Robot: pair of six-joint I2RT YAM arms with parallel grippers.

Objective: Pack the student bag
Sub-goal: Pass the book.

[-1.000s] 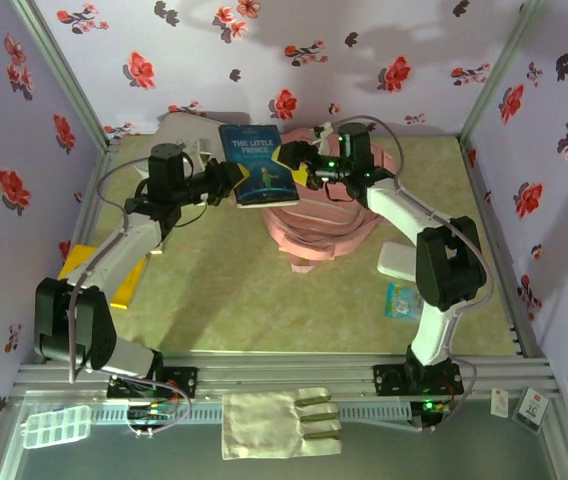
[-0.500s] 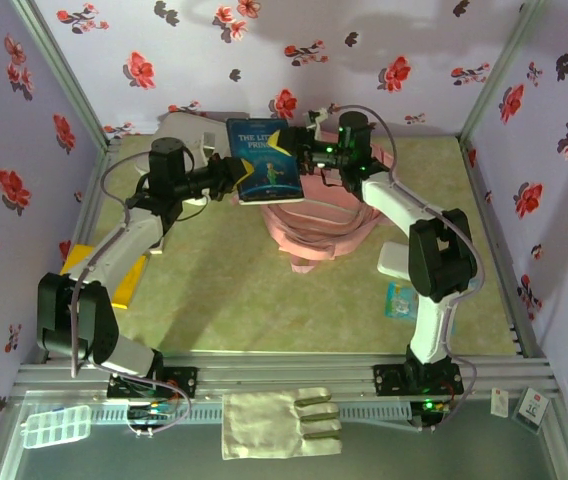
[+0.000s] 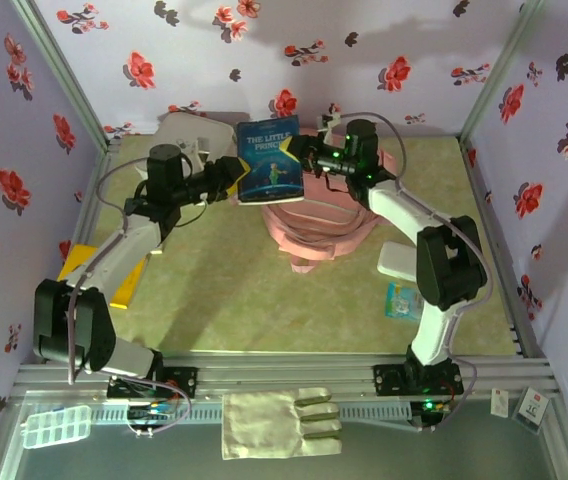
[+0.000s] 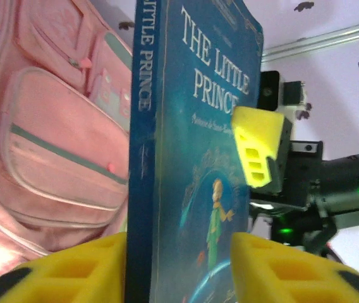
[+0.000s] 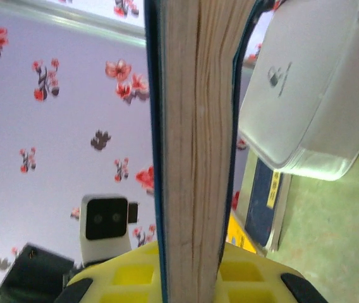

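A blue book, The Little Prince [image 3: 269, 160], hangs upright above the pink student bag [image 3: 324, 228] at the back of the table. My right gripper [image 3: 300, 159] is shut on the book's page edge [image 5: 192, 158], and its yellow finger [image 4: 259, 149] lies on the front cover [image 4: 208, 126]. My left gripper [image 3: 236, 181] sits at the spine side. Its jaws [image 4: 178, 243] stand open, wider than the book is thick, with the book between them. The bag's zipped front pockets [image 4: 53, 145] lie behind the book.
A white rounded box [image 3: 189, 130] stands at the back left and looms close [image 5: 306, 88] beside the book. A yellow and blue book [image 3: 94, 272] lies at the left edge. A white object [image 3: 401, 260] and a teal packet [image 3: 404, 300] lie right of the bag.
My right gripper has come in and shut on the book's page edge. My left jaws have opened off the book. The book has shifted slightly right and stands more upright.
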